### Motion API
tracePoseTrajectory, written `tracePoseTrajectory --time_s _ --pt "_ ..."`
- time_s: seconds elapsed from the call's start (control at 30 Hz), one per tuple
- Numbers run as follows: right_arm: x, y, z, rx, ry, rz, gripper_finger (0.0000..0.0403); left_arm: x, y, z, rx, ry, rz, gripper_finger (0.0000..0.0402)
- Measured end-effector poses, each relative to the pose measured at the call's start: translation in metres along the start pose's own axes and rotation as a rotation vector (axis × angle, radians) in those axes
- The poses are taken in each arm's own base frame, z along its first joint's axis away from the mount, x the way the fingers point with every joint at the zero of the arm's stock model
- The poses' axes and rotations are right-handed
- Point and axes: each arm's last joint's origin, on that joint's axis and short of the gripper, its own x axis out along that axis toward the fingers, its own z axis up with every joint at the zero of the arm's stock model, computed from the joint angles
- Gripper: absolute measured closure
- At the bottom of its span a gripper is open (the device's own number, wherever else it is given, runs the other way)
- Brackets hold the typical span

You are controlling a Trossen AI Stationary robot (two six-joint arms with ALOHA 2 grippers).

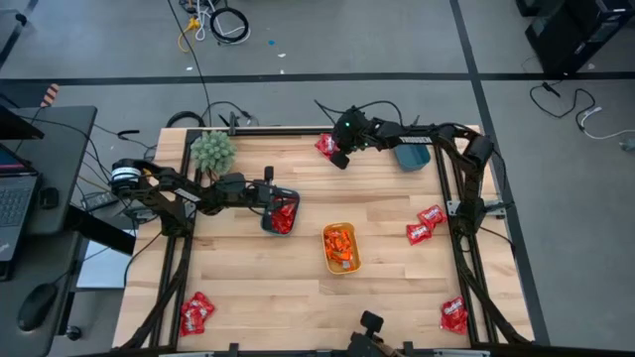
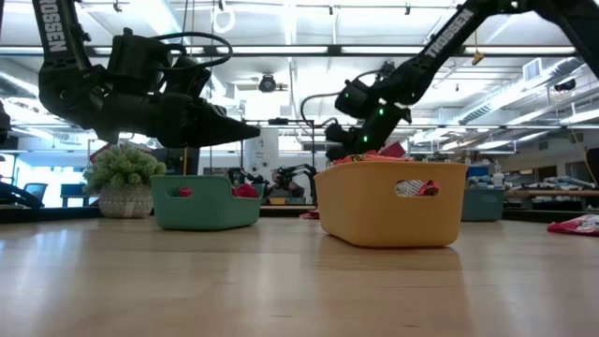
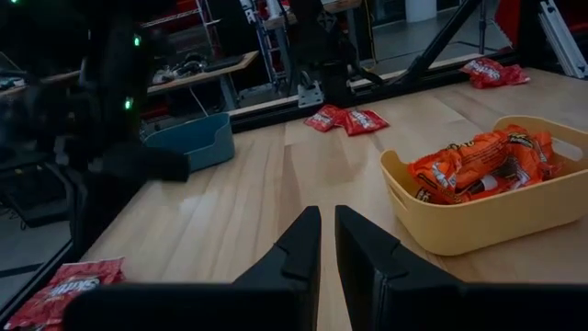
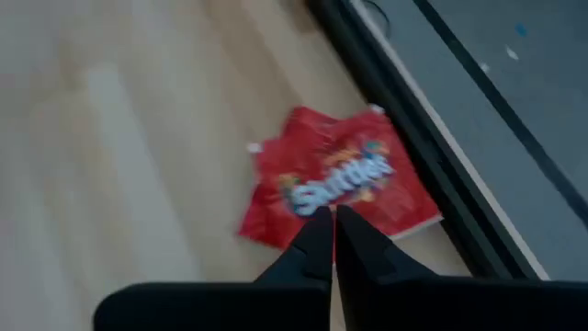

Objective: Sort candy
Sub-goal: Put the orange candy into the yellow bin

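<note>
Grey floor surrounded the wooden desk point(image 1: 387, 213), whose four sides were bounded by a dark frame. Most of its middle and near stretch lay bare, leaving wide room between the trays.

A yellow tray point(image 1: 341, 248) of orange candy point(image 1: 340, 244) sat at the centre, its long axis running near to far. A teal tray point(image 1: 279, 211) holding red candy point(image 1: 285, 216) stood to its left, and a blue tray point(image 1: 413, 155) stood at the far right edge beside the frame. A green plant point(image 1: 212, 152) occupied the far left corner.

Loose red packs lay at the edges: one pack point(image 4: 338, 179) at the far edge just beside the frame rail, a pair point(image 1: 425, 224) near the right edge, a pack point(image 1: 454, 315) in the near right corner, and another point(image 1: 196, 312) in the near left corner.

The right hand point(image 4: 333, 219) hung over the far pack with its fingers pressed together, tips at the wrapper's near side; whether it pinched the wrapper could not be told. That pack lay flat, its long axis slanted to the rail.

The left hand point(image 3: 327, 241) hovered over the teal tray, fingers nearly closed with a thin gap, holding nothing.
</note>
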Motion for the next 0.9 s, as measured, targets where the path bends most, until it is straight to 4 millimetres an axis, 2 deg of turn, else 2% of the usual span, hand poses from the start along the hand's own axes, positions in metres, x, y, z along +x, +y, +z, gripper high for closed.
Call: tracePoseTrajectory --time_s 0.17,0.33,0.47,0.6,0.77,0.9 --pt "-0.003 0.014 -0.003 -0.217 0.062 -0.015 0.0389 0.0 0.0 0.0 0.0 0.001 0.0 0.0365" --pt "0.001 0.021 -0.011 -0.396 0.12 -0.053 0.0336 0.0 0.0 0.0 0.001 0.001 0.0 0.0365" --pt "0.005 0.02 -0.012 -0.43 0.124 -0.097 0.0293 0.0 0.0 0.0 0.001 0.001 -0.002 0.0365" --pt "0.012 0.017 -0.016 -0.436 0.122 -0.062 0.0269 0.0 -0.001 -0.001 0.0 0.007 -0.004 0.0365" --pt "0.023 0.017 -0.02 -0.433 0.122 -0.063 0.0265 0.0 -0.001 -0.002 -0.001 0.018 -0.008 0.0365" --pt "0.027 0.013 -0.02 -0.439 0.112 -0.072 0.0277 0.0 -0.001 -0.003 -0.003 0.027 -0.01 0.0365"
